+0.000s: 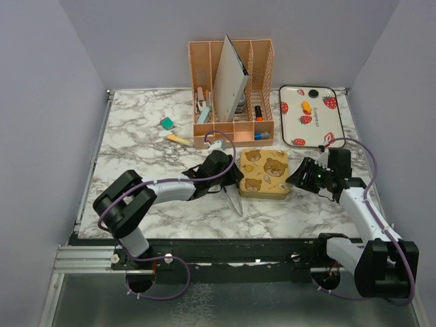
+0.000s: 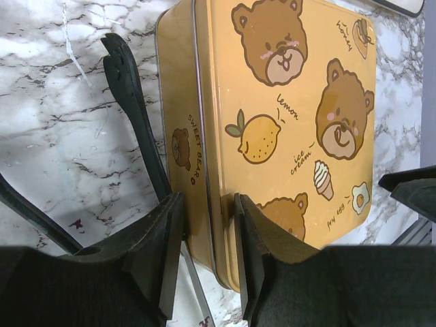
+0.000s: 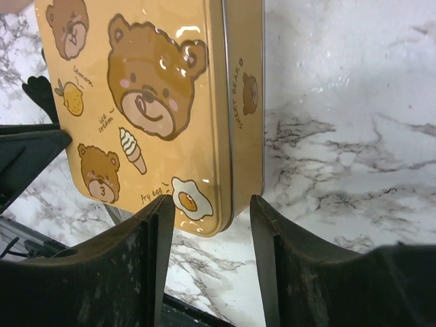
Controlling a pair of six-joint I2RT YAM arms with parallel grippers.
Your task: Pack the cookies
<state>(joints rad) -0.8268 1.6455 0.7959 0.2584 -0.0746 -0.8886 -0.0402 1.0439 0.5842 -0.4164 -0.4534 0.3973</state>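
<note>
A white-and-grey marble table [image 1: 136, 184] sits between plain grey walls. The left hand [image 2: 206, 204] is at the left side of a yellow bear tin [image 1: 263, 174]. Its two fingers are drawn in on the tin's near-left edge, one against the side wall and one over the lid rim, and this looks like a pinch. The right hand [image 3: 211, 202] is at the opposite side. Its fingers are spread and straddle the tin's near-right corner, with a gap showing, so it has no grip yet. What looks like a pair of black-tipped metal tongs lies on the marble just beside the tin's left wall.

The tin's lid is on and nothing of its inside shows. Well beyond it, at the far right, is a strawberry-print tray [image 1: 323, 129] with one small orange-yellow cookie [image 1: 306, 106] on it, apart from the tin. I can make out no other cookie, so I cannot tell whether any are already inside. A pink desk organizer [image 1: 231, 88] stands behind the tin.

As I read it, the packing is at an early stage. The tin has to be opened, the tray's cookie carried over, and the lid put back.
</note>
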